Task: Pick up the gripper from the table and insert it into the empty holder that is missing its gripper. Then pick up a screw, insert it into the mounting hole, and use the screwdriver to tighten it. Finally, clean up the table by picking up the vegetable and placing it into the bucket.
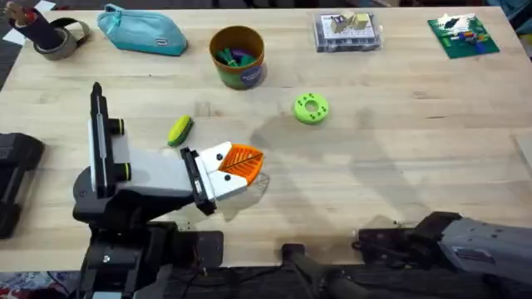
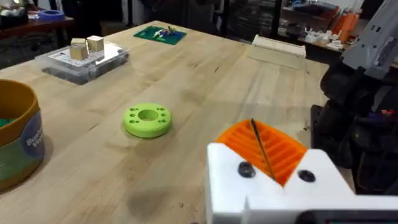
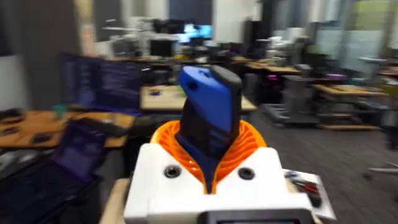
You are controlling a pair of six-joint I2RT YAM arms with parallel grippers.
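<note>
My left arm [image 1: 150, 178], a white body with a black base and a black upright with yellow-green rings, sits at the lower left of the table [image 1: 374, 158]. Two white-and-orange fingers at its end are my left gripper [image 1: 249, 164] [image 2: 261, 140], shut, with a dark screw [image 2: 245, 169] in each base. I cannot tell which finger is the task's gripper. The yellow-green vegetable [image 1: 179, 130] lies just behind them. The bucket [image 1: 238, 56] [image 2: 15, 134] stands farther back. My right gripper [image 3: 208, 149] is shut on the blue screwdriver [image 3: 205, 84], pointing at the room.
A green holed disc [image 1: 311, 108] [image 2: 147, 119] lies right of the vegetable. Along the far edge are a tape roll [image 1: 58, 37], a teal pouch [image 1: 141, 31], a clear box [image 1: 347, 31] and a green board [image 1: 462, 36]. The right arm [image 1: 449, 237] lies along the near edge.
</note>
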